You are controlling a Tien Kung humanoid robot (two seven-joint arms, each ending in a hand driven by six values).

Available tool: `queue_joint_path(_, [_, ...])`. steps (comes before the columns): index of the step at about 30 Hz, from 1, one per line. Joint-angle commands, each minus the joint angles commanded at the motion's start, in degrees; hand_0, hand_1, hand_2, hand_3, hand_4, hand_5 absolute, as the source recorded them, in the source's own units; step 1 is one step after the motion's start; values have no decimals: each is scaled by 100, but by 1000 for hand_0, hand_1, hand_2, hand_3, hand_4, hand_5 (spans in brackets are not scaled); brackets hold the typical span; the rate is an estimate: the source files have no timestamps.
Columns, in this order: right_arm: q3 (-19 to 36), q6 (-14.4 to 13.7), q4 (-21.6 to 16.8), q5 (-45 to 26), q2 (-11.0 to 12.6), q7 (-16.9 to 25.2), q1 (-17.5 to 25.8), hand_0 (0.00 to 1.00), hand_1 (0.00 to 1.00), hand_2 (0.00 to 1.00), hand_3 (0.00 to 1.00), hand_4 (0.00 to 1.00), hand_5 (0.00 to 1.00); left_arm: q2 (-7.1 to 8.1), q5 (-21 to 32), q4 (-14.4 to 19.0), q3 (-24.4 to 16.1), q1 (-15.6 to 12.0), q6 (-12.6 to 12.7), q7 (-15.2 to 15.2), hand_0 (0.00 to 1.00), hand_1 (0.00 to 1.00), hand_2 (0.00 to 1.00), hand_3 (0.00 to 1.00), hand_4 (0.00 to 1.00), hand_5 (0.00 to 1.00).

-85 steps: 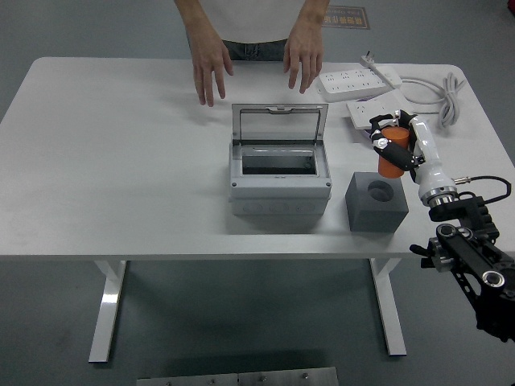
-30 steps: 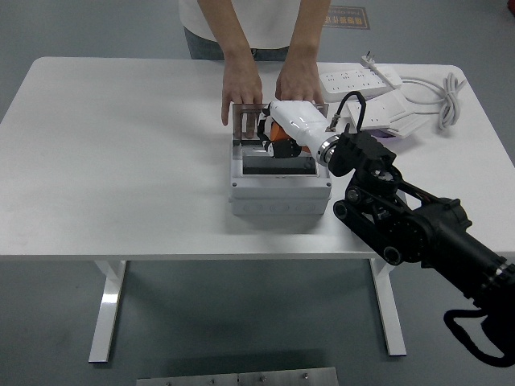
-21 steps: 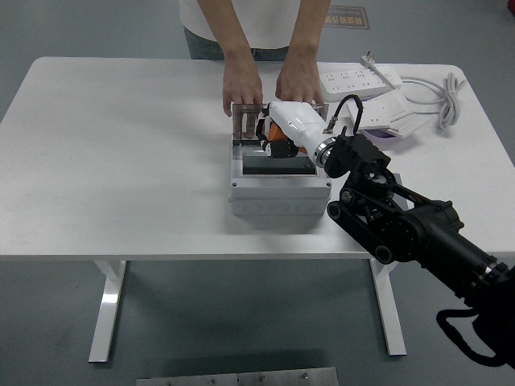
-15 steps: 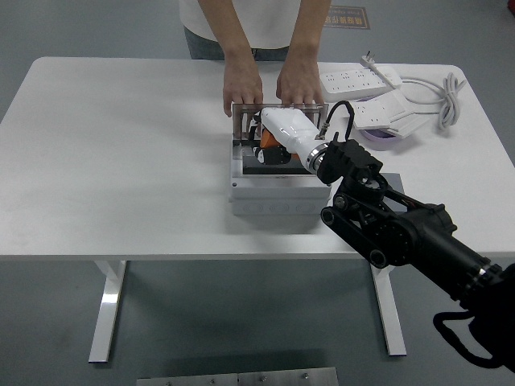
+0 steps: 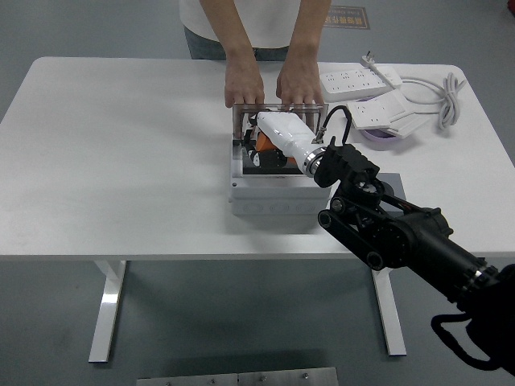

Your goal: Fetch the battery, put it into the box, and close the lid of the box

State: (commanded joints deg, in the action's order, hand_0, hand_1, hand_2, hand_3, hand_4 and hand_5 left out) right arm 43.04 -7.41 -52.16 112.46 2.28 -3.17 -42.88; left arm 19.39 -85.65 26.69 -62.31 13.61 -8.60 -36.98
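Note:
The grey box [image 5: 273,195] stands mid-table with its clear lid [image 5: 278,117] raised at the back. My right hand [image 5: 265,145] reaches from the right over the box opening, low inside it, with fingers curled on the orange battery [image 5: 262,141]. Only a small part of the battery shows under the white hand shell. A person's two hands [image 5: 244,84] reach down behind the lid, fingers showing through it. My left arm is out of view.
The dark grey foam holder [image 5: 392,183] is mostly hidden behind my right arm, right of the box. White power strips [image 5: 359,79] and a cable [image 5: 447,100] lie at the back right.
My right hand carried the battery from above the foam holder to the box, then moved left and down into the opening. The person's hands moved down behind the lid.

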Motion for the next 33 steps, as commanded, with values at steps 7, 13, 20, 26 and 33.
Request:
queue_joint_path(7, [1, -51, 69, -145, -3, 147, 17, 156, 208, 267, 286, 51, 2, 3, -6, -2, 3, 23, 10, 0, 632, 698, 573, 541, 500, 2])
queue_joint_path(13, [-10, -85, 110, -200, -10, 178, 39, 230, 238, 314, 390, 142, 2, -3, -21, -1, -2, 31, 4, 0, 632, 698, 573, 541, 500, 2])
queue_joint_path(20, [0, -43, 182, -298, -16, 255, 49, 405, 341, 417, 483, 515, 58, -8, -37, 0, -6, 36, -1, 0, 632, 698, 573, 541, 500, 2])
queue_joint_path(26, [-10, -54, 197, -374, -11, 333, 52, 444, 398, 471, 565, 598, 85, -15, -45, 1, -10, 36, 2, 0, 632, 698, 573, 541, 500, 2])
queue_joint_path(33, [-6, -82, 212, -416, -2, 358, 40, 549, 462, 507, 574, 666, 185, -16, -58, -1, -14, 45, 2, 0, 632, 698, 573, 541, 500, 2])
